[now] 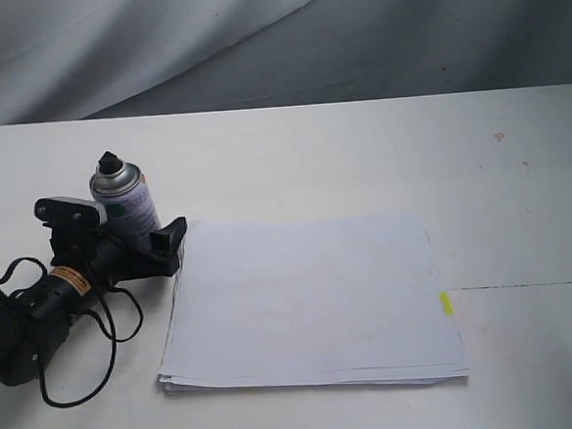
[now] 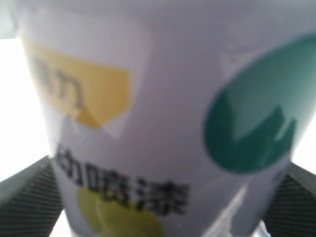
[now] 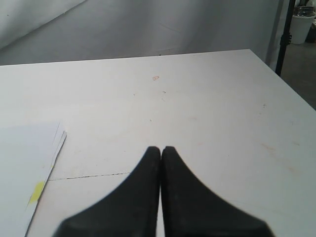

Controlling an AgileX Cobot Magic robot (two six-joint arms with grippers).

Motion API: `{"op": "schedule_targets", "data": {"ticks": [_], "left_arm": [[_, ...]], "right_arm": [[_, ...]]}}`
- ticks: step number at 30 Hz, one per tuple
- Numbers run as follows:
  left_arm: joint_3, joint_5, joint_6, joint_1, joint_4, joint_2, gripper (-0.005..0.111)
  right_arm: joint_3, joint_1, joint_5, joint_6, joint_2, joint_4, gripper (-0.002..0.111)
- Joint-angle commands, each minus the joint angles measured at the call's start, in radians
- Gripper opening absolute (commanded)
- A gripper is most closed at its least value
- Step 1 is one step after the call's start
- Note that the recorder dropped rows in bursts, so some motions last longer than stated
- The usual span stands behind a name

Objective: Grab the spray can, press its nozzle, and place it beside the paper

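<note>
Two wide-set jaws of the left tool [image 1: 133,225] straddled the spray can [image 1: 125,201], which stood upright on the counter [image 1: 360,150] just beside a corner of the paper [image 1: 312,301]. Whether the pads pressed it could not be told. The arm reached in low and sideways, almost along the counter, which seemed suited to gripping the body while leaving the nozzle [image 1: 111,161] free on top. The right tool [image 3: 161,150], fingers together, hovered above the counter near the paper's tabbed edge.

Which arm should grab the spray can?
Left, probably. The left gripper sits open around the spray can; the right gripper is shut, on the paper's other side.
</note>
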Motion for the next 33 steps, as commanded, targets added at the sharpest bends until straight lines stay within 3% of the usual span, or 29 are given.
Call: {"op": "schedule_targets", "data": {"ticks": [1,33], "left_arm": [[-0.002,-0.017,-0.005,0.0,-0.003,-0.001,0.088],[-0.002,0.002,-0.004,0.02,0.024,-0.055,0.088]], "right_arm": [[0.003,0.002,0.001,-0.003,-0.006,0.003,0.0],[0.003,0.002,0.001,-0.003,-0.006,0.003,0.0]]}}
